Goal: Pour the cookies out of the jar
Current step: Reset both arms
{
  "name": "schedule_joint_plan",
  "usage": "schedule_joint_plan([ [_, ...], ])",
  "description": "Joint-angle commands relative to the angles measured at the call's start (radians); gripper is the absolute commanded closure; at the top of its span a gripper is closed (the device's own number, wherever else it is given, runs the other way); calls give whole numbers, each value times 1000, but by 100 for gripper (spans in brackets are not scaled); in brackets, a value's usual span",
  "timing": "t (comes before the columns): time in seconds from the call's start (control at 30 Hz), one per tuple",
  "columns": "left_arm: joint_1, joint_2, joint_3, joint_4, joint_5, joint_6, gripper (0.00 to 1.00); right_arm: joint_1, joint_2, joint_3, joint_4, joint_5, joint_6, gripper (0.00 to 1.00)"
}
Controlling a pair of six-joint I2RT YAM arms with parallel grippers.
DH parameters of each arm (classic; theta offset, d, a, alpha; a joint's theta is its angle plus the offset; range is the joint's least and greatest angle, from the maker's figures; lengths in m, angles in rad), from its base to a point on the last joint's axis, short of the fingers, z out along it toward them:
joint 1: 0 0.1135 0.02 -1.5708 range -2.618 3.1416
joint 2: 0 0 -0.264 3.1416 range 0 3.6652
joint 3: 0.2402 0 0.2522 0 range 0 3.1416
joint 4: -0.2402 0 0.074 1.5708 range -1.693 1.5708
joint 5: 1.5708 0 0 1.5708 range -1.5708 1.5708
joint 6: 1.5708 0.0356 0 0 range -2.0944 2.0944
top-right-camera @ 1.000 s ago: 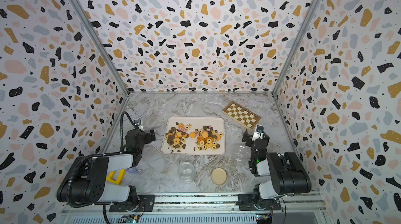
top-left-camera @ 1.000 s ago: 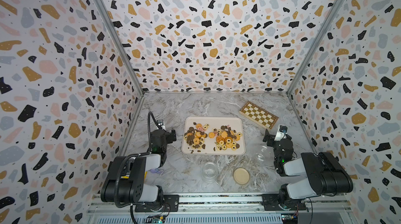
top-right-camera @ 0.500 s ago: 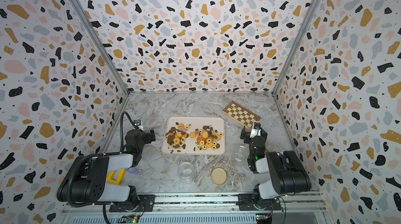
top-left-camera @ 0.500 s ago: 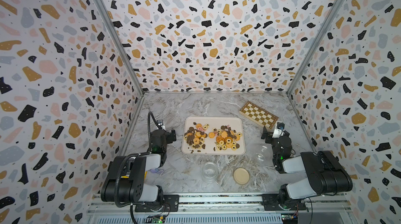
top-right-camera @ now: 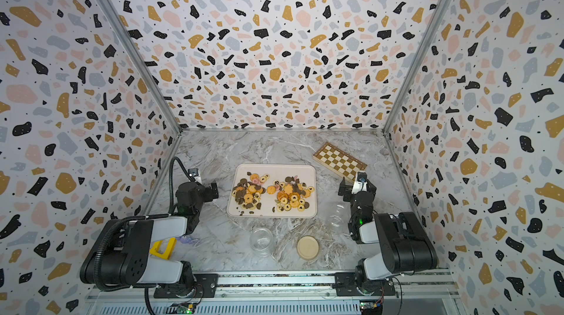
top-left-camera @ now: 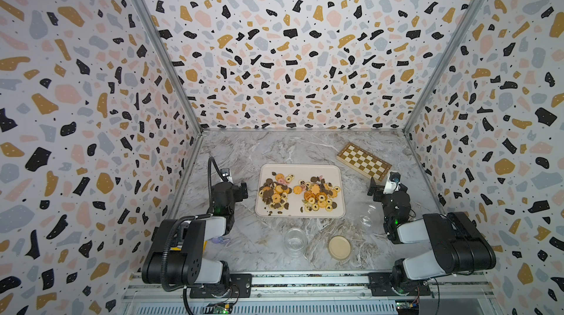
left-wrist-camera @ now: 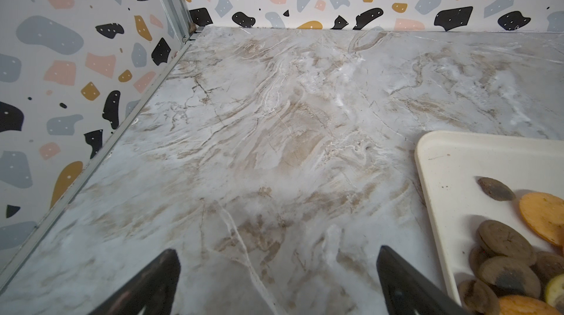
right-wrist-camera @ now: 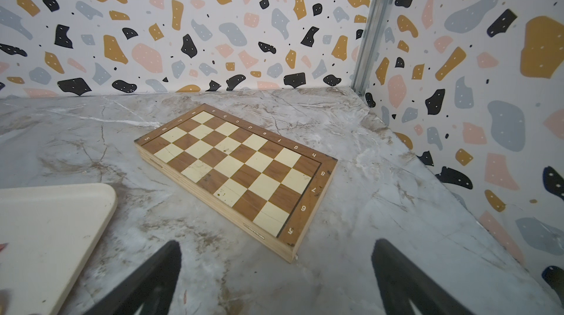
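Both top views showed the cookies (top-left-camera: pixel 276 197) in two heaps on the cream tray (top-left-camera: pixel 305 170), so pouring looked done. An empty jar (top-left-camera: pixel 294 238), a second jar (top-left-camera: pixel 367 216) and the tan lid (top-left-camera: pixel 339 247) stood off the tray, out of the way. Left gripper (left-wrist-camera: pixel 276 255) and right gripper (right-wrist-camera: pixel 274 246) gaped wide, holding nothing, either side of the tray.

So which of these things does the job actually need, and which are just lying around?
For the job: cookies, tray, jar, second jar, lid.
Lying about: chessboard, purple bit, yellow piece.
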Motion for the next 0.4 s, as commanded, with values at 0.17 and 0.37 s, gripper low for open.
schedule_joint_plan([
  [0.17,-5,-4,13,43,-11,19,1,1,7,33,-21,5,-8,1],
  [0.37,-6,-4,15,41,-11,21,1,-9,0,36,-26,-88,-38,1],
])
